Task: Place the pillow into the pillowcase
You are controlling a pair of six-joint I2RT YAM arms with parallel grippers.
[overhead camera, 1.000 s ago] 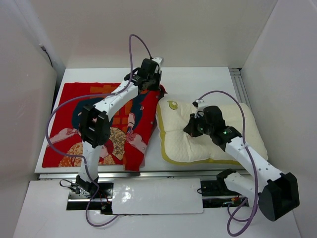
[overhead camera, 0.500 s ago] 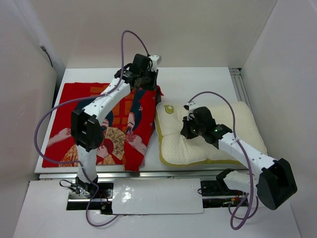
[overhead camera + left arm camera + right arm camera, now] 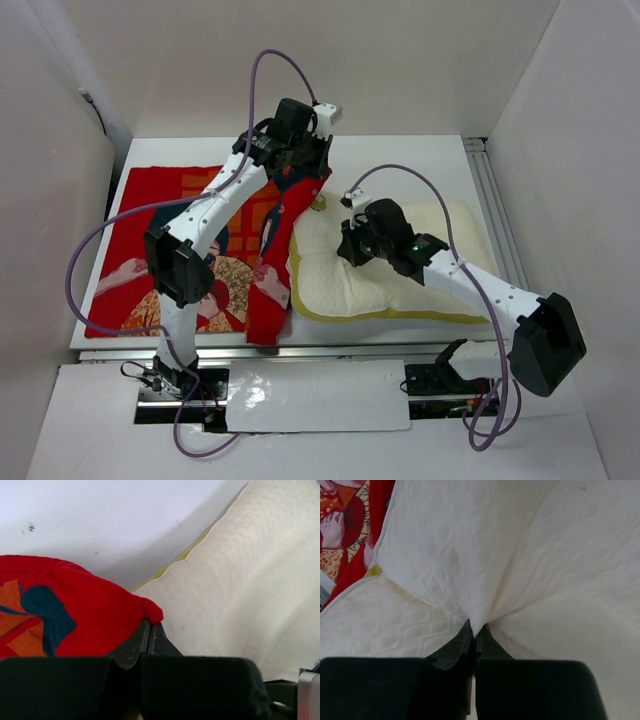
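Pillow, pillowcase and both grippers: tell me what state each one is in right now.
pillow: lying on the table, fabric bunched into a pinch, almost all outside the pillowcase.
pillowcase: mostly spread flat, right edge lifted beside the pillow.
left gripper: shut on the pillowcase's red edge.
right gripper: shut on a fold of the pillow.

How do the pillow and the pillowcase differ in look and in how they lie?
The pillowcase is red with printed figures; the pillow is plain cream with yellow piping. The pillowcase lies mostly flat, one edge lifted by the left gripper; the pillow is thick, bunched in the right gripper. Both are soft and pinched.
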